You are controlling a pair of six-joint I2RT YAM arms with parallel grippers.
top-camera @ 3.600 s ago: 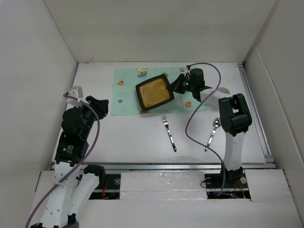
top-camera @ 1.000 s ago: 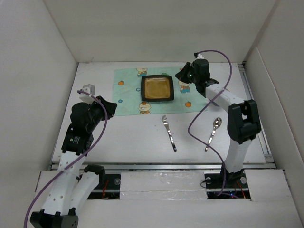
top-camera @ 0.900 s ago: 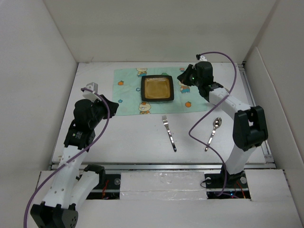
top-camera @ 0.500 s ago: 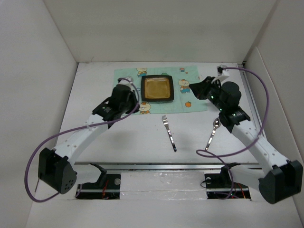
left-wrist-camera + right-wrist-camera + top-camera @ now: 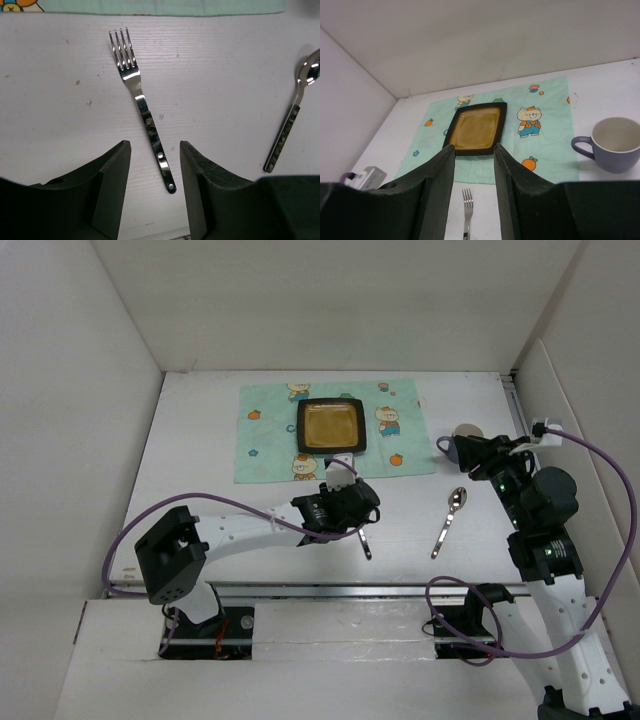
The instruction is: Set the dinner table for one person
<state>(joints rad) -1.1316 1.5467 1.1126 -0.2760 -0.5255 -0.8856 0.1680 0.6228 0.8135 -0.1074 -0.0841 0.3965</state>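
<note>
Since left hand (image 5: pixel 152 192) hovers directly over fork (image 5: pixel 142 107), fingers apart, handle lies in gap, tines pointing away toward placemat (image 5: pixel 270 435); long axis runs near-far, slightly slanted; left arm clearly nearer; spoon (image 5: pixel 448 520) just right on white tabletop (image 5: pixel 200 490); right hand (image 5: pixel 474 192) raised, fingers apart, empty, mug (image 5: pixel 614 144) off placemat's right edge.

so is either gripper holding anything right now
No. The left gripper is open, straddling the silver metal fork handle without touching it; the right gripper is open and empty.
</note>
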